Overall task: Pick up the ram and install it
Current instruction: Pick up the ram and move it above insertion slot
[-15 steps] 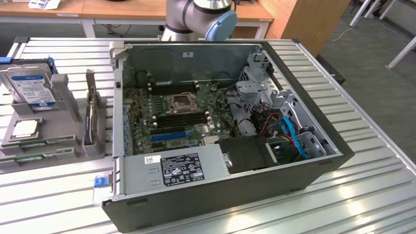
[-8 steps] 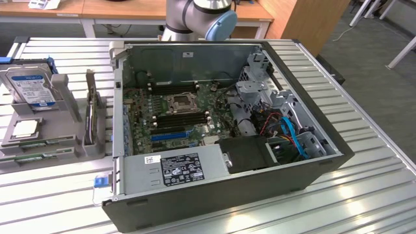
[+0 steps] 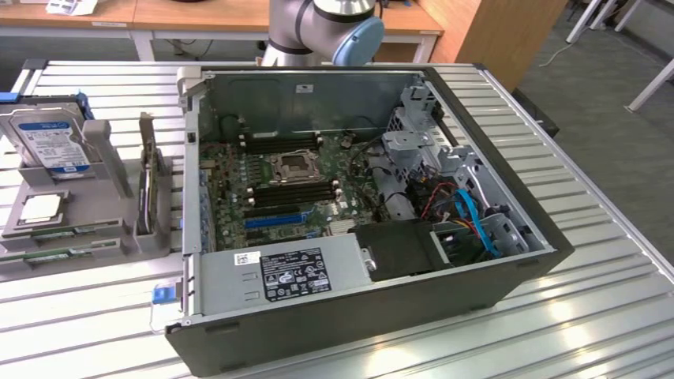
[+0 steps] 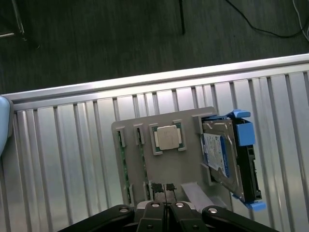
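Observation:
Two green ram sticks (image 4: pixel 123 164) (image 4: pixel 143 159) lie side by side in slots of a grey holder (image 4: pixel 181 166). In the exterior view the same sticks (image 3: pixel 65 231) (image 3: pixel 47 255) sit at the holder's near edge, on the table at that view's left. Another thin board (image 3: pixel 148 178) stands on edge in the holder. My gripper (image 4: pixel 163 189) hangs above the holder's edge, fingers shut together with nothing between them. The open computer case (image 3: pixel 506 272) lies beside the holder, its motherboard (image 3: pixel 226 197) showing long black memory slots (image 3: pixel 295 189).
The holder also carries a square silver processor (image 4: pixel 169 137) and a hard drive (image 4: pixel 227 154) in a blue bracket. The arm's base (image 3: pixel 316 31) stands behind the case. The slatted metal table (image 3: pixel 589 316) ends at an edge past the holder, with dark floor beyond.

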### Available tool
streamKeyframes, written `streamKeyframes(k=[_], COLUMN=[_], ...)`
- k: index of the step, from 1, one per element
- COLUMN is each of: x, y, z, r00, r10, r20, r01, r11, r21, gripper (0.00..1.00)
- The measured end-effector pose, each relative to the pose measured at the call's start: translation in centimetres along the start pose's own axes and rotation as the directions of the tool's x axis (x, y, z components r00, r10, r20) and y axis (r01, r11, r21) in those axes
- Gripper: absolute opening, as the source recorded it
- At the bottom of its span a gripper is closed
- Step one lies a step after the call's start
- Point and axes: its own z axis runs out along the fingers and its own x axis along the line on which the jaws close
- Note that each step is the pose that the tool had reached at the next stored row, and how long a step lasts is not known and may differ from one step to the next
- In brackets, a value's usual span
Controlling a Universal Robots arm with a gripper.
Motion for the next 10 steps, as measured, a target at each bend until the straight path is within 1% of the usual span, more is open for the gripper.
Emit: streamKeyframes(k=[5, 10], x=[0.0, 0.0], y=[0.0, 0.0], z=[0.0, 0.0], r00=[0.9999, 0.9999], r10=[-0.014, -0.014], r20=[-0.0008, -0.0008], r01=[0.014, 0.014], r11=[0.9999, 0.9999], r21=[-0.0003, -0.0003], gripper=[0.1, 0.1])
